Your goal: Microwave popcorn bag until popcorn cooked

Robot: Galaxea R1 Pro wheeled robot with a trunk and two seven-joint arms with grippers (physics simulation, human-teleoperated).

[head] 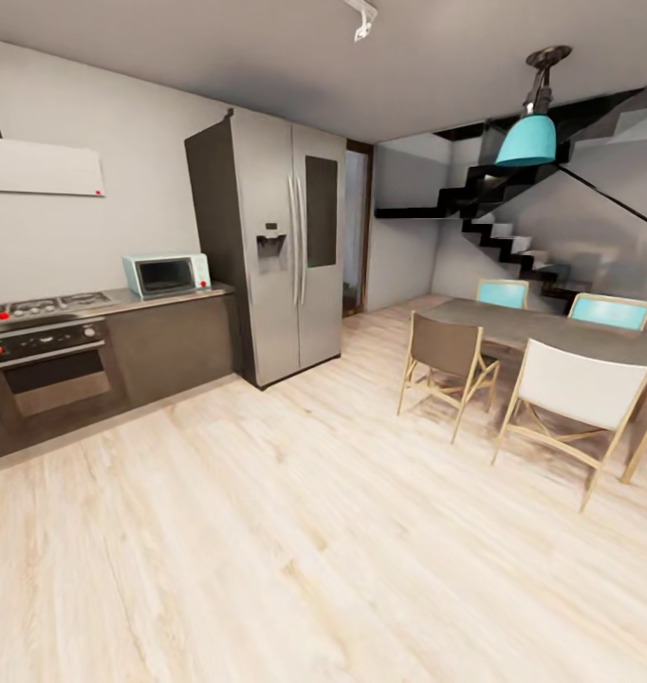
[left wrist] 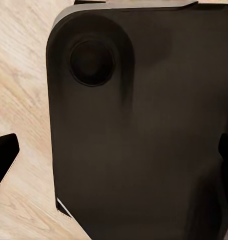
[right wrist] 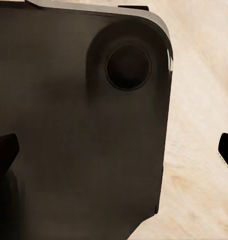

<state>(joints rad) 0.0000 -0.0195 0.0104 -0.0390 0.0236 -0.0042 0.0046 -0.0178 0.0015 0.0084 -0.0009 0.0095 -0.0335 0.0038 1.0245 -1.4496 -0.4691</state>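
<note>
Nearest: pale wood plank floor (head: 295, 531) fills the foreground in the head view. Both wrist views look down on a dark rounded body of the robot base (left wrist: 144, 140) over that same floor. Left gripper (left wrist: 116, 160): dark fingertips (left wrist: 3, 155) at opposite edges of its view, wide apart, nothing between them. Right gripper (right wrist: 119, 155): same, fingertips (right wrist: 4, 150) spread to both edges, holding nothing.

Mid right: dining table (head: 551, 327) with a brown-backed chair (head: 447, 365) and a white-backed chair (head: 575, 398) on its near side, two teal chairs (head: 610, 311) on the far side. Teal pendant lamp (head: 528, 138) hangs above.

Mid left: kitchen run of dark cabinets (head: 172, 346) with an oven (head: 48, 370) and gas hob (head: 44, 305) set in. Grey countertop (head: 186, 292) runs along the top. The microwave (head: 167, 274) sits on the countertop's right end, against the wall, door shut, just beside the tall steel fridge (head: 281, 242). White hood (head: 41, 166) on the wall above the hob.

Far: dark doorway (head: 356, 228) right of the fridge, black staircase (head: 499, 223) beyond the table.

Popcorn bag: can't make it out at this distance.
</note>
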